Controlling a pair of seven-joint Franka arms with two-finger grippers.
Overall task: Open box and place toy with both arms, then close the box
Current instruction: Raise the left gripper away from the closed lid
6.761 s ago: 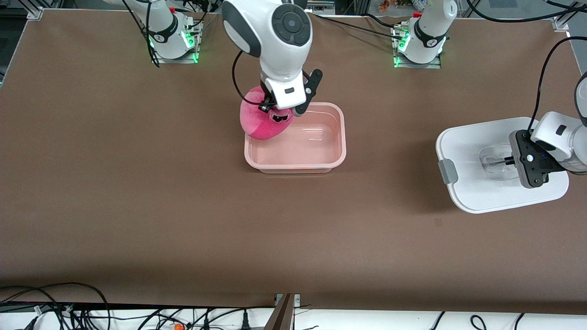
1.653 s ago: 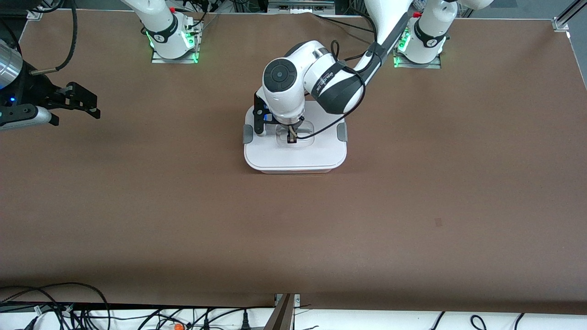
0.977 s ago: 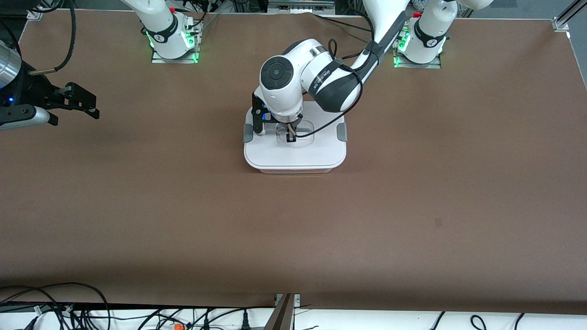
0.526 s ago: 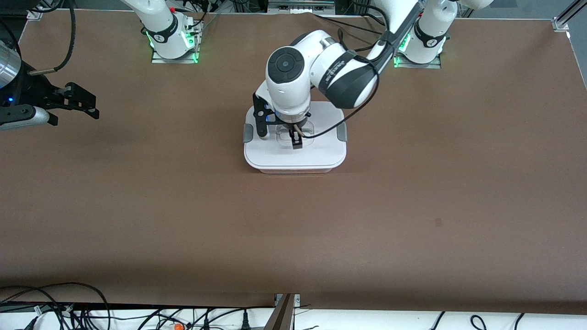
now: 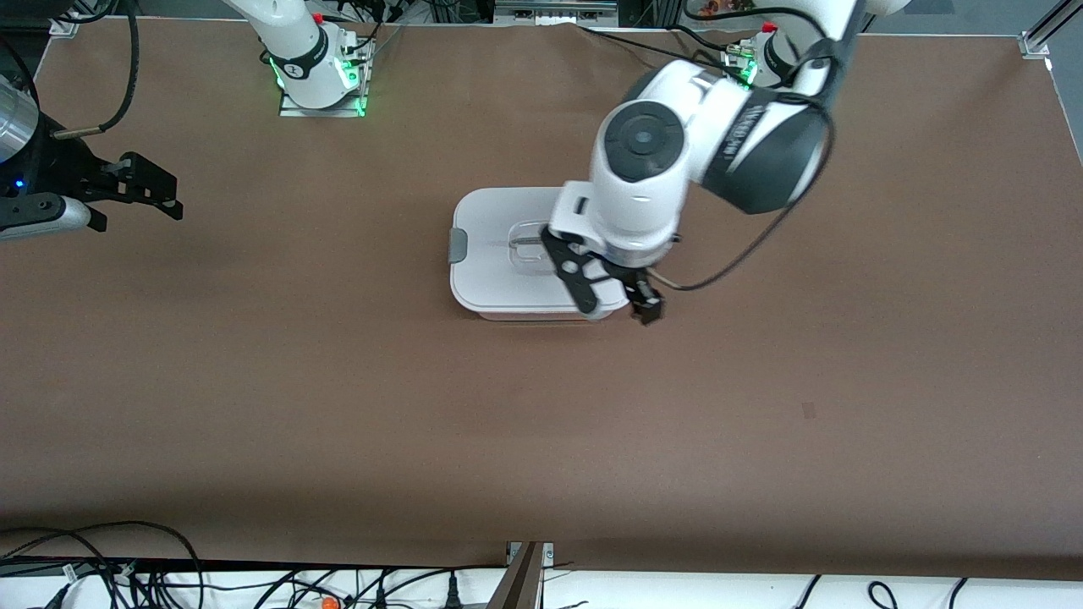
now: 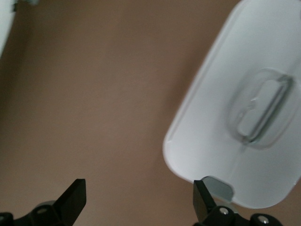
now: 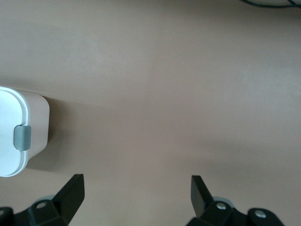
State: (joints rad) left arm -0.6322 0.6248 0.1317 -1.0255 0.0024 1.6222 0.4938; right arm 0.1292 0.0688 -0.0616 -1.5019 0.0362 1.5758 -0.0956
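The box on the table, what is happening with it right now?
The pale pink plastic box sits closed under its white lid with grey side clips. The left end effector hangs open over the corner of the box toward the left arm's end, holding nothing. The right end effector waits open at the right arm's end of the brown table.

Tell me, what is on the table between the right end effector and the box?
Nothing: the front view shows only bare brown table between the right end effector, waiting open at its end of the table, and the closed box.

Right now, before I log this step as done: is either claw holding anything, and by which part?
Nothing is held. The left claw is open over the box edge; the right claw waits open at its end.
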